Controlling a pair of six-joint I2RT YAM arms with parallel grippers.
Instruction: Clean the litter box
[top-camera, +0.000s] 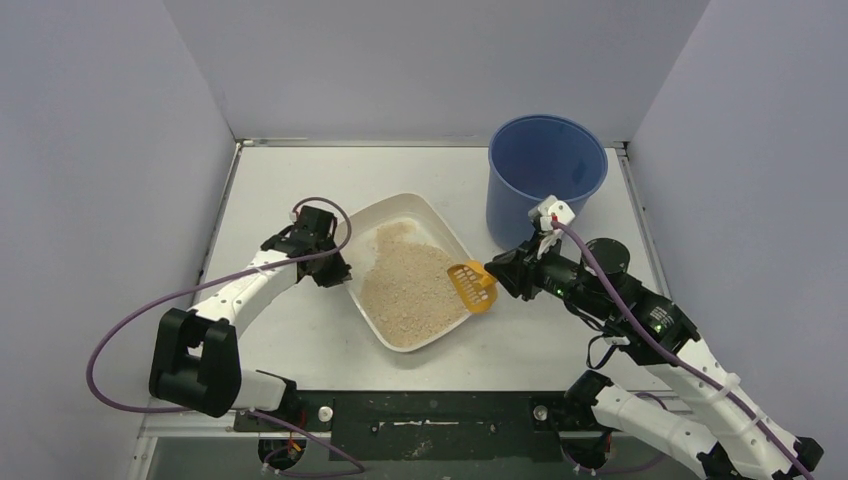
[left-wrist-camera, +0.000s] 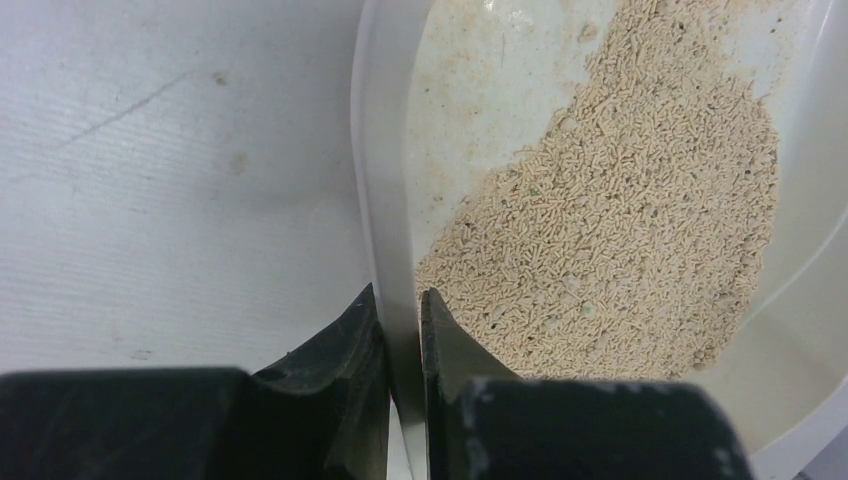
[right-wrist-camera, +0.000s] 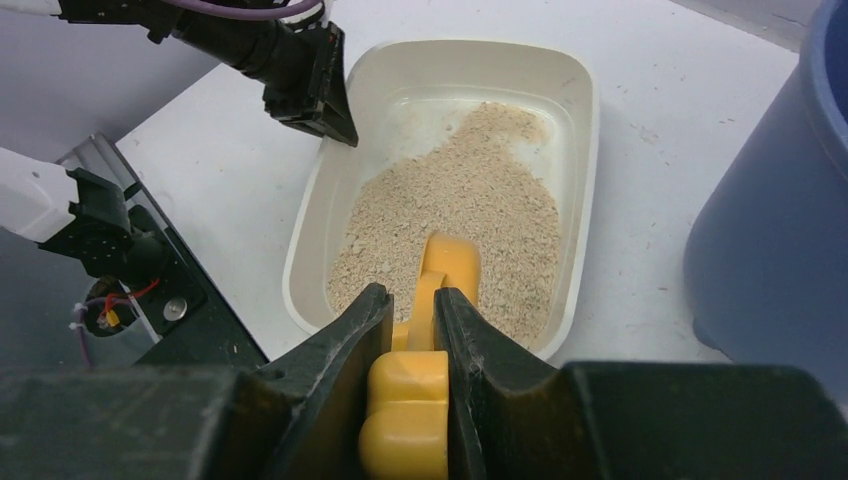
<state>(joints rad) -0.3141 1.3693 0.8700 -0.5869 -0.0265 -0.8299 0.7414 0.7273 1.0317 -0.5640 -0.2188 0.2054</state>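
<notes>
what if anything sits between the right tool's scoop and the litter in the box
Nothing visible. The right tool holds the orange scoop with its head over the litter inside the litter box. The left tool grips the opposite rim, clear of the scoop; the blue bucket stands off to the side.

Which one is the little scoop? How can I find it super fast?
Find the tall blue round plastic bucket at the back right. In front of it, the right gripper holds a small orange slotted plastic scoop over the off-white plastic litter tray. Only the scoop is orange.
</notes>
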